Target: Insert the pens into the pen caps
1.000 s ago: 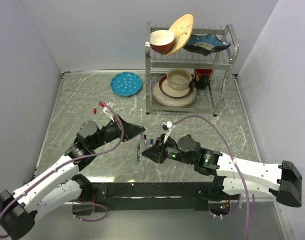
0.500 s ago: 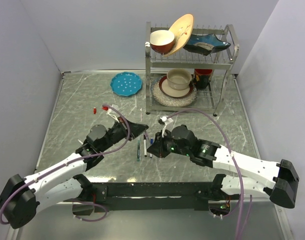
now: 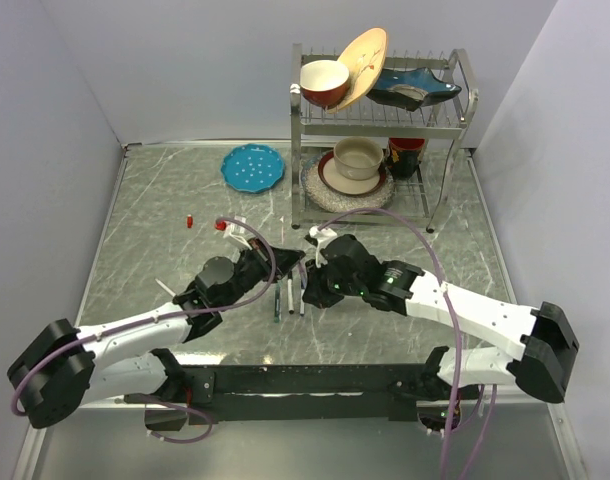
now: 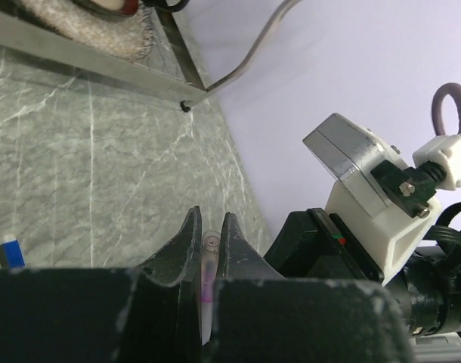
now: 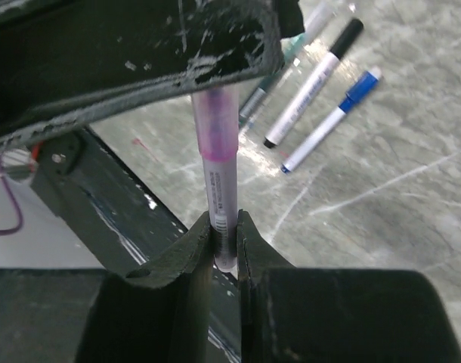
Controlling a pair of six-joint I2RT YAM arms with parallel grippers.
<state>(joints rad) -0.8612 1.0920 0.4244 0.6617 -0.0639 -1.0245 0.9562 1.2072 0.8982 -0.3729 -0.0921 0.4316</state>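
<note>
Jointly gripped pen (image 5: 220, 162); rack (image 3: 425, 128) holds bowls (image 3: 324, 82).

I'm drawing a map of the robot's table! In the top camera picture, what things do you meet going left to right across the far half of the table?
red cap → blue plate → dish rack

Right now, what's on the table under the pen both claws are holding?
Beneath the held pen lie a dark green pen, a black-ended pen and a blue-ended pen. The left gripper hides part of the green one and the held pen's top.
</note>
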